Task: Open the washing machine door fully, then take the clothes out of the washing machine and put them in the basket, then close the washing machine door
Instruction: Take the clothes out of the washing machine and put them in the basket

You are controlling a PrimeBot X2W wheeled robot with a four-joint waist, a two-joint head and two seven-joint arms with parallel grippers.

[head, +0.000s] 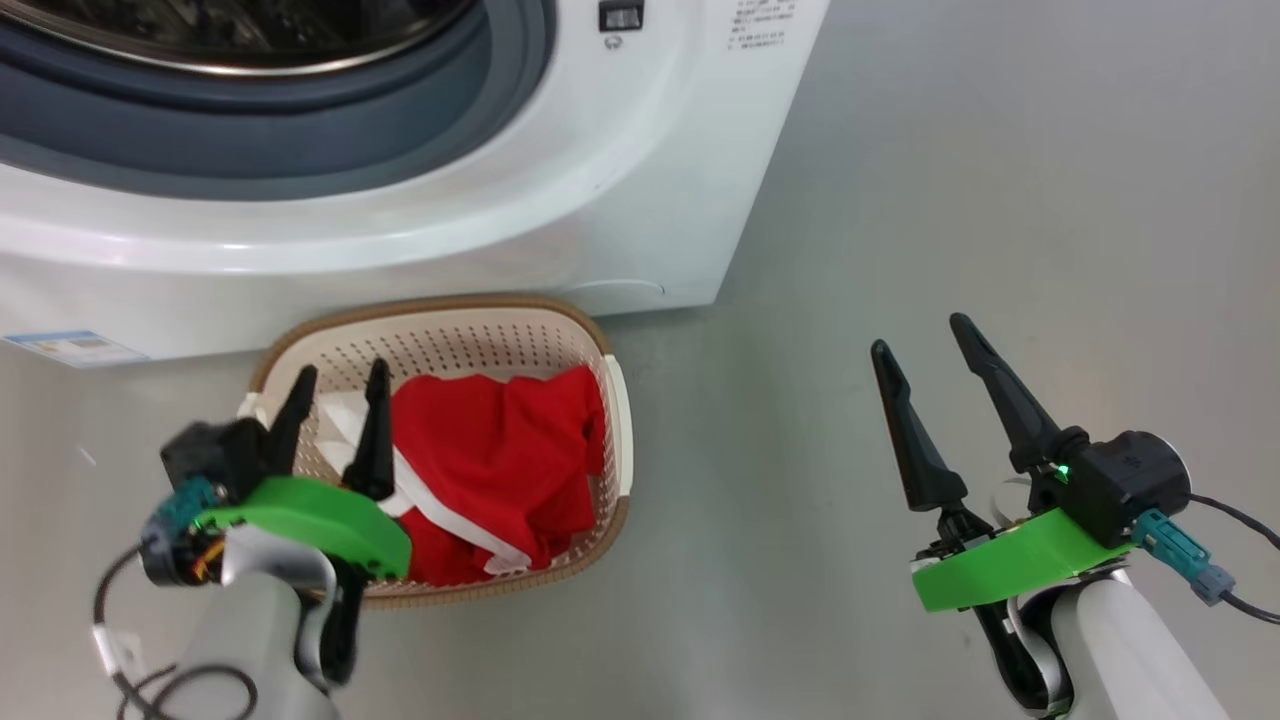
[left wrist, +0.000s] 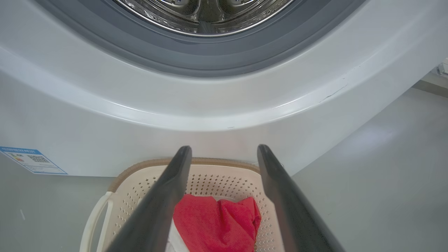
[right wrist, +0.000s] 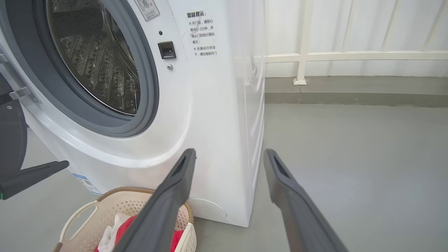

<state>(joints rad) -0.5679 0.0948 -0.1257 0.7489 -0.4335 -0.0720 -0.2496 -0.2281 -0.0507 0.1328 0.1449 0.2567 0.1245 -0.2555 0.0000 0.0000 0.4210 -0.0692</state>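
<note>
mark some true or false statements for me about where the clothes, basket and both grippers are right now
1. The clothes lie inside the basket. True.
2. The left gripper is shut on the clothes. False: its fingers stand apart above the basket and hold nothing.
3. The basket stands on the floor right in front of the washing machine. True.
4. The right gripper reaches into the drum. False: it hovers open over bare floor, to the right of the basket.
5. The drum is stuffed with red fabric. False: the part of it that shows is bare perforated steel.
</note>
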